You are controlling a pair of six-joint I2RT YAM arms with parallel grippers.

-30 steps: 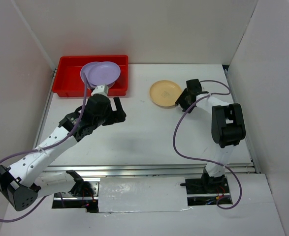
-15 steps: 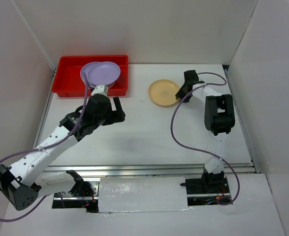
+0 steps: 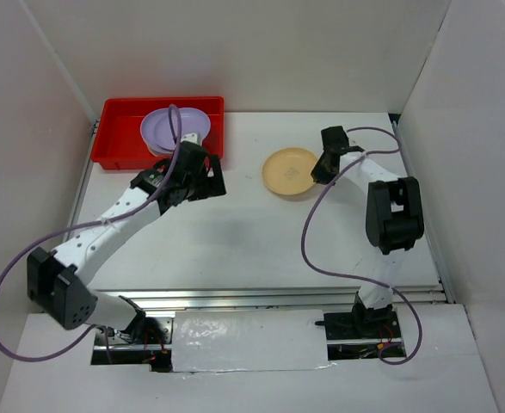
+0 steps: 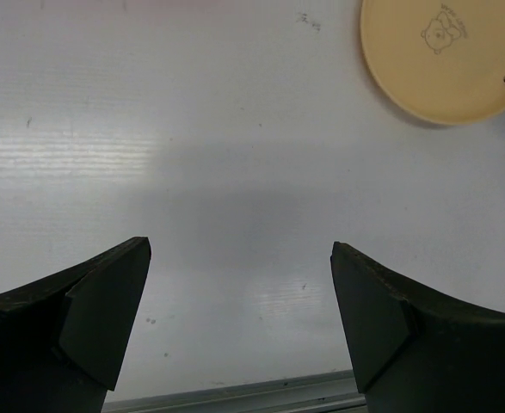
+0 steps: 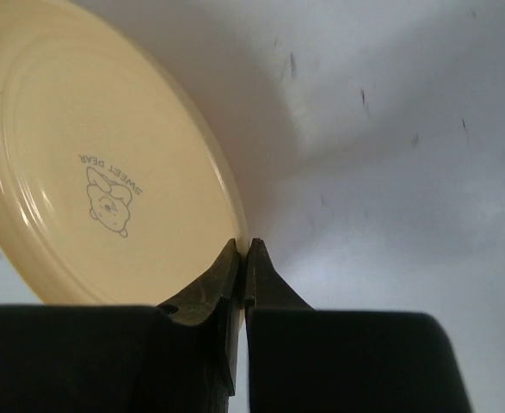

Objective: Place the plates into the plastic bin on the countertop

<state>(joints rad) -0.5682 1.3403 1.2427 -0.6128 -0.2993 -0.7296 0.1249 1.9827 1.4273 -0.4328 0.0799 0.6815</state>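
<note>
A cream plate (image 3: pixel 291 171) lies on the white countertop (image 3: pixel 261 232), right of centre. It also fills the upper left of the right wrist view as the cream plate (image 5: pixel 97 163). My right gripper (image 5: pixel 246 249) is shut on that plate's right rim, and in the top view the right gripper (image 3: pixel 320 170) sits at the plate's right edge. Purple plates (image 3: pixel 176 126) rest stacked in the red plastic bin (image 3: pixel 119 138) at the back left. My left gripper (image 3: pixel 202 176) hovers just in front of the bin, open and holding nothing; its fingers (image 4: pixel 106 318) frame bare countertop, with the cream plate (image 4: pixel 446 56) at upper right.
White walls enclose the countertop on the left, back and right. A metal rail (image 3: pixel 261 297) runs along the front edge. Purple cables (image 3: pixel 321 249) loop from both arms over the surface.
The right gripper has closed onto the cream plate's rim, and the plate has shifted slightly toward the front. The left arm has swung back toward the bin's front edge.
</note>
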